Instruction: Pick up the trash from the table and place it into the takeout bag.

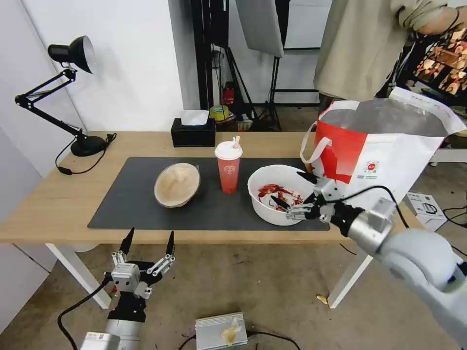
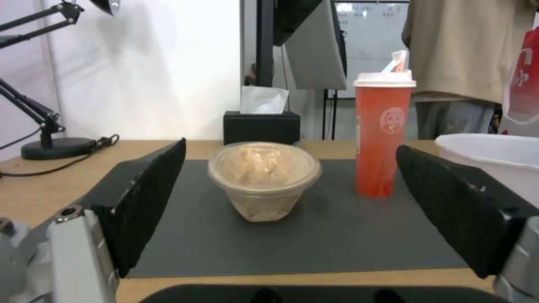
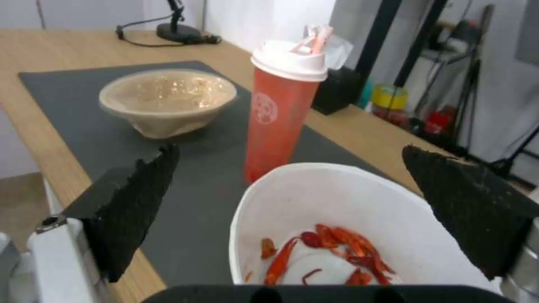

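The right gripper (image 1: pixel 294 189) is reaching over the near right part of the table (image 1: pixel 44 204), its black fingers spread wide and holding nothing — one fingertip is hanging above the white bowl (image 1: pixel 278 193) with red scraps, the other is sitting near the bowl's far rim on the side toward the takeout bag (image 1: pixel 384 146). In the right wrist view the two pads (image 3: pixel 134 210) are standing apart on either side of the white bowl (image 3: pixel 359 219), whose open mouth is tilted toward the camera, and the scraps are lying at its bottom. The red drink cup (image 1: pixel 228 167) with its white lid is standing upright on the dark grey mat (image 1: pixel 136 204), just beside the white bowl and between it and the tan paper bowl (image 1: pixel 177 184), which is resting level on the mat. The red-and-white takeout bag is standing open at the table's right end, silver lining showing, close behind the white bowl. The left gripper (image 1: pixel 148 241) is waiting in front of the table's front edge, fingers pointing up and wide open, empty; its wrist view is framing the tan paper bowl (image 2: pixel 264 179) between the pads, well ahead of them. A black tissue box (image 1: pixel 193 132) and a black desk lamp (image 1: pixel 73 97) are sitting along the far side.
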### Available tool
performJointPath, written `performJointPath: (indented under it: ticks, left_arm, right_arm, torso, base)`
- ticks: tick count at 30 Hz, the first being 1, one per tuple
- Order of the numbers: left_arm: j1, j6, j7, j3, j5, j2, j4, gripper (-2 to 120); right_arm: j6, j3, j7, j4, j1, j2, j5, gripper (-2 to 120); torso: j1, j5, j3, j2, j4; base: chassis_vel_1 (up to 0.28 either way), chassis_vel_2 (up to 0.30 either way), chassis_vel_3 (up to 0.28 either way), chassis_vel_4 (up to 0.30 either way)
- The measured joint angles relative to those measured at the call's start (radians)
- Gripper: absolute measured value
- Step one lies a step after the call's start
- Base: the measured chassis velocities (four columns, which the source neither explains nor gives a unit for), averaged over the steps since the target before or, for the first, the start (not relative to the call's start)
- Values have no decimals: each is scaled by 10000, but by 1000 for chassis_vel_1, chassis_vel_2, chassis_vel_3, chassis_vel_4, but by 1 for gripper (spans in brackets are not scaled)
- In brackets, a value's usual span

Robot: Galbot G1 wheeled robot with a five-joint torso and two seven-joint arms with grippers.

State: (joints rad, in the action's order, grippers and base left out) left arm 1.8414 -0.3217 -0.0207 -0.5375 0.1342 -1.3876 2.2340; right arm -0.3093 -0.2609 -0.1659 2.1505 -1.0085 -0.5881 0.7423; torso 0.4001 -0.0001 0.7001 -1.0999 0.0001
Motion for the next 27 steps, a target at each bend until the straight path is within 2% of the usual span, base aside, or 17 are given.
performJointPath:
  ticks: [3, 7, 9, 14, 27]
  left_arm:
    - [3, -17, 8, -27, -5, -46, -14, 100]
    - [3, -22, 22, -64, -7, -100, -32, 100]
    - [-13, -26, 33, -103, -7, -121, -95, 100]
    - [-24, -49, 40, -136, -6, -119, -169, 100]
    - [-183, -95, 46, -192, 30, -153, -488, 100]
  right_arm:
    - [-504, 988, -16, -429, 1284, 81, 710, 100]
    - [-807, 1683, 78, -714, 2057, 44, 1254, 100]
    - [-1116, 2589, 251, -1107, 3107, -40, 1795, 100]
    - [-1626, 3856, 383, -1734, 4553, -127, 2268, 100]
    - [-2928, 6128, 551, -2495, 6771, -189, 3406, 100]
  torso:
    - [0, 1, 0, 0, -2]
    - [0, 1, 0, 0, -1]
    - [0, 1, 0, 0, 0]
    - [1, 0, 0, 0, 1]
    - [0, 1, 0, -1, -1]
  base:
    - [0, 0, 0, 0]
    - [0, 0, 0, 0]
    - [0, 0, 0, 0]
    - [0, 0, 0, 0]
    - [0, 0, 0, 0]
